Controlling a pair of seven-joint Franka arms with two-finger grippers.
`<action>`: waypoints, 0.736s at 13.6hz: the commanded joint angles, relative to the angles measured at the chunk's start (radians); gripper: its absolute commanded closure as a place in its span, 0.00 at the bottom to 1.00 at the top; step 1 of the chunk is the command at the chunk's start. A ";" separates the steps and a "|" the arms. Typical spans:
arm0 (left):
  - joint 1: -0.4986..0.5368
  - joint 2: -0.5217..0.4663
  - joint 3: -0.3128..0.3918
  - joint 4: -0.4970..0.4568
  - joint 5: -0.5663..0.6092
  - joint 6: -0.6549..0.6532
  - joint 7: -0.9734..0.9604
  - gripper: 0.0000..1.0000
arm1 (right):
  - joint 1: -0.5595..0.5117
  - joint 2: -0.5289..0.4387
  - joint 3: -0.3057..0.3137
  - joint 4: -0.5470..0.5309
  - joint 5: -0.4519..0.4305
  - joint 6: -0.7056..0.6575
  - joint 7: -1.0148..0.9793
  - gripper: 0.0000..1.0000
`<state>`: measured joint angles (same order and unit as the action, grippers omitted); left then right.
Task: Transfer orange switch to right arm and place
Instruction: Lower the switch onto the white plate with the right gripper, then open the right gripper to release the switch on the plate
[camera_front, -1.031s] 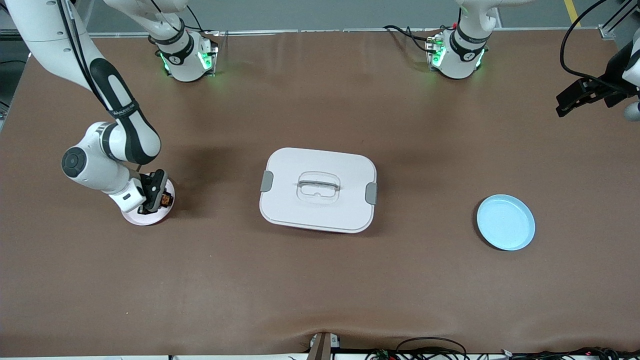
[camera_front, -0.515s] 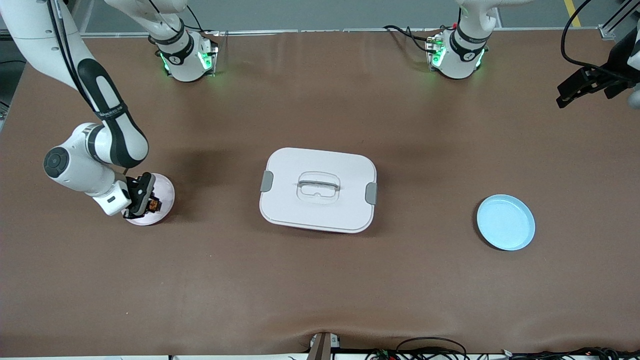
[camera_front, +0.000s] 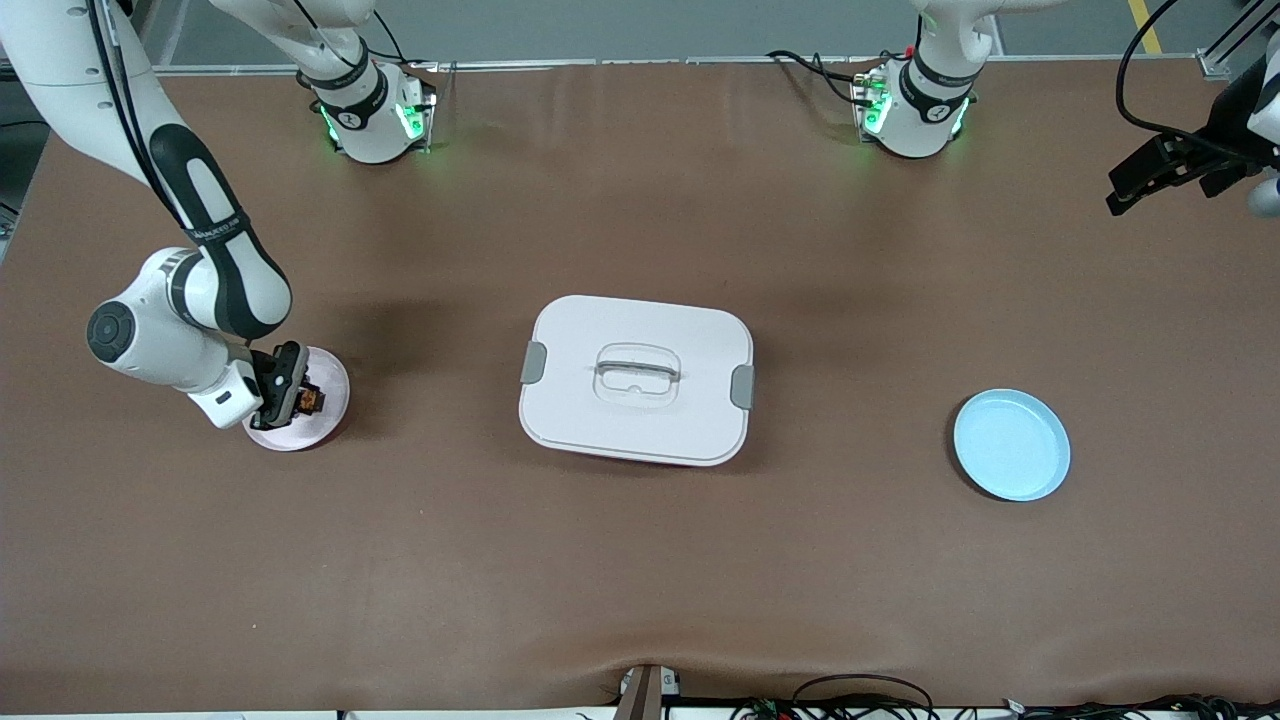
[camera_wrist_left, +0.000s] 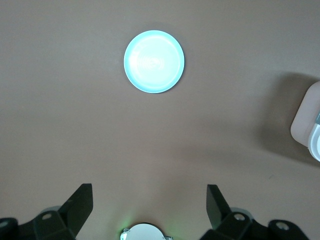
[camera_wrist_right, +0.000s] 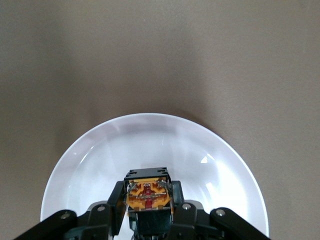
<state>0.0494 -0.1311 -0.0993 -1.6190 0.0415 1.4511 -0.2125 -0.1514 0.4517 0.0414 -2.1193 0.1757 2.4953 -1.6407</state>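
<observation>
We find the right gripper (camera_front: 300, 398) over the pink plate (camera_front: 330, 375) at the right arm's end of the table, its jaws clamped tight on the orange switch (camera_wrist_right: 148, 194), which sits between the fingers above the plate's bowl. The left gripper (camera_front: 1128, 192) waits in the air over the table's edge at the left arm's end, jaws spread wide and holding nothing. A white lidded box (camera_front: 637, 378) rests mid-table. A blue plate (camera_front: 1011, 445) lies toward the left arm's end, well apart from the box.
</observation>
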 joint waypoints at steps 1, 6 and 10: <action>0.006 -0.028 0.000 -0.027 -0.017 0.015 0.022 0.00 | -0.007 -0.004 0.006 0.001 0.011 -0.010 -0.021 0.98; 0.004 -0.025 0.000 -0.024 -0.017 0.015 0.024 0.00 | -0.030 -0.005 0.006 0.016 0.013 -0.007 -0.016 0.00; 0.004 -0.024 0.000 -0.024 -0.015 0.015 0.024 0.00 | -0.025 -0.021 0.006 0.129 0.016 -0.123 0.004 0.00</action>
<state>0.0493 -0.1311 -0.0995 -1.6222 0.0415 1.4524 -0.2125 -0.1708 0.4489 0.0404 -2.0671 0.1757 2.4700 -1.6400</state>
